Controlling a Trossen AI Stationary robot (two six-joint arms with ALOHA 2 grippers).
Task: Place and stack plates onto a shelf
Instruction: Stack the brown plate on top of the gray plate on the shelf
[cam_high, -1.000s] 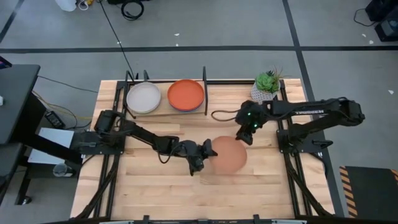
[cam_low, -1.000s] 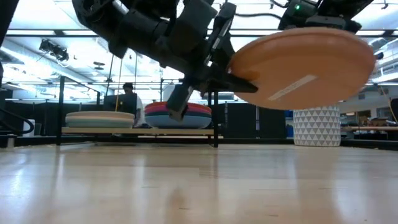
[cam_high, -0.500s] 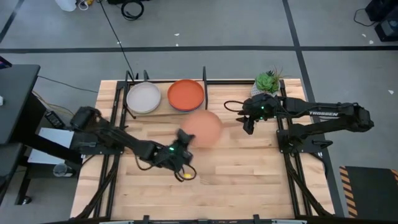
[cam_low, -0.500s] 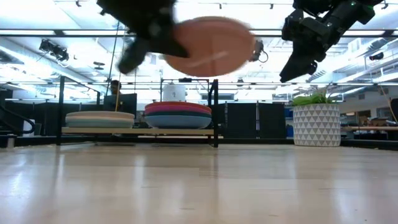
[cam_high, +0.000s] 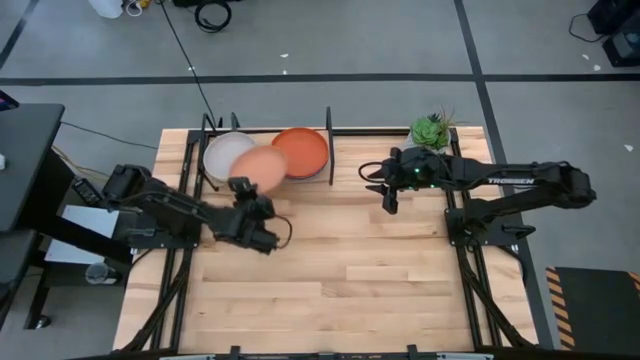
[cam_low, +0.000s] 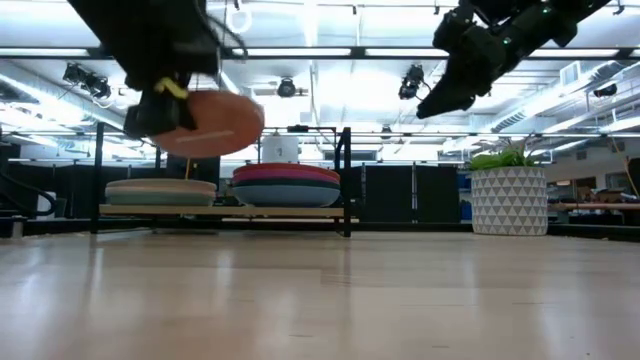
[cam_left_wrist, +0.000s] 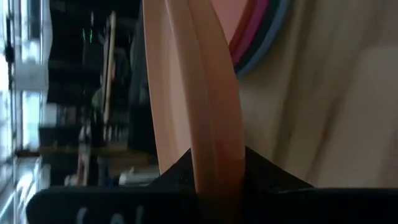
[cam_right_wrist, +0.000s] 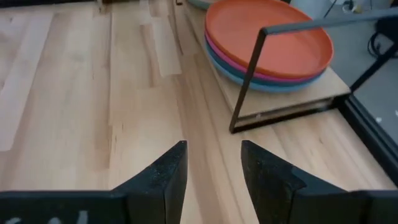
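Above the black-framed light wooden shelf (cam_high: 262, 182), between its two stacks: our left gripper (cam_high: 240, 188) pinches the round tan plate (cam_high: 259, 168) by its rim | we judge it light, stiff, slick: edge hold suits | right gripper (cam_high: 386, 200) beside shelf, spread, empty

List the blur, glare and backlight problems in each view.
High view: the tan plate held by the left gripper is smeared by motion; the shelf stays crisp. Low view: bright ceiling lights leave the right gripper in silhouette. Left wrist view: the plate rim is close and soft. Right wrist view: sharp, the orange plate evenly lit.
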